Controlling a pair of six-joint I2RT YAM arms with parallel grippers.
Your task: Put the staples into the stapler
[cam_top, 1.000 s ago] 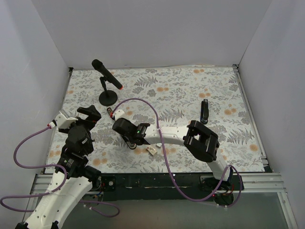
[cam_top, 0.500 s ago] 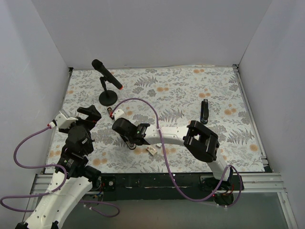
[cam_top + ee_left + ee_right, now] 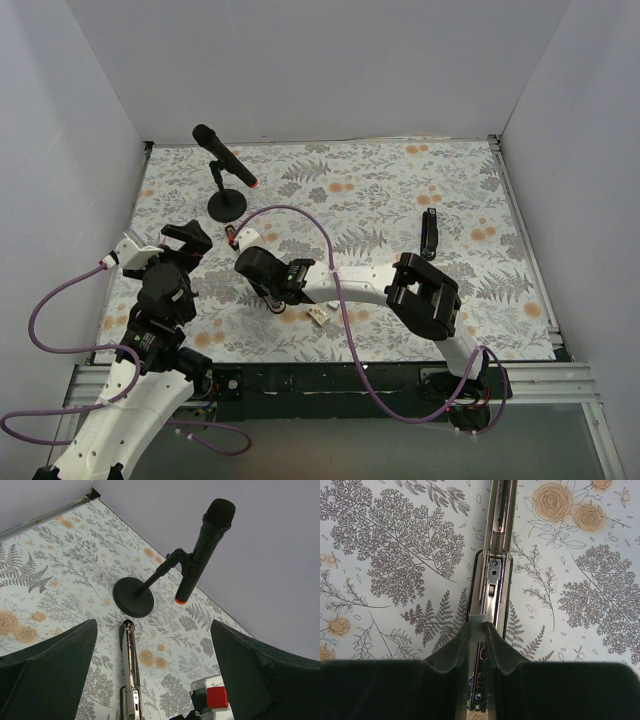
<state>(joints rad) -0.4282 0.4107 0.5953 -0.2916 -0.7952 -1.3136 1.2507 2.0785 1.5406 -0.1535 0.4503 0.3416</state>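
Through the right wrist camera I am seeing the right fingers (image 3: 451,652) pinching the staple block (image 3: 479,627) by its sides. The stapler (image 3: 496,555) is lying directly beneath and ahead, its open rail running straight away from the fingertips, so block and rail are sharing one long axis. I cannot tell whether they are touching.

Through the left wrist camera the left fingers (image 3: 55,655) are standing spread wide with nothing between them. They are looking along the stapler toward the microphone (image 3: 200,550), whose round base is sitting just beyond the rail's far tip.

From above, the right arm is reaching across the counter (image 3: 400,190) and covering the stapler. The staple box (image 3: 318,314) is lying just beside its forearm. I am judging that arm the one placed to lower the block in.
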